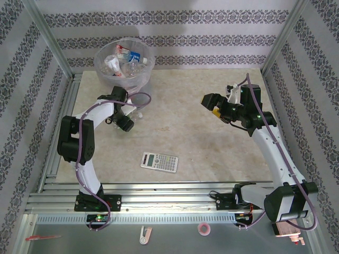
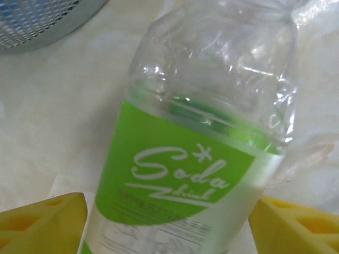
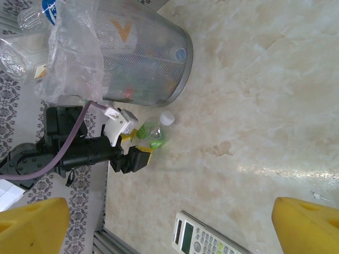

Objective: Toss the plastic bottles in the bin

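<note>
A clear plastic bottle [image 2: 196, 132] with a green soda label and a white cap lies on the table beside the foot of the bin [image 3: 183, 58]. My left gripper [image 2: 167, 211] is closing around its body, one yellow finger on each side. From the right wrist the same bottle [image 3: 154, 132] shows in the left gripper [image 3: 139, 142] just below the bin. From above, the round bin [image 1: 100, 66] stands at the back left with several bottles [image 1: 127, 57] inside its clear bag. My right gripper [image 1: 212, 103] hovers open over the right half of the table, nothing between its fingers [image 3: 37, 222].
A grey calculator [image 1: 159, 161] lies flat near the front middle of the table, also seen as the calculator [image 3: 206, 241] below the right gripper. Aluminium frame posts and patterned walls close in the table on three sides.
</note>
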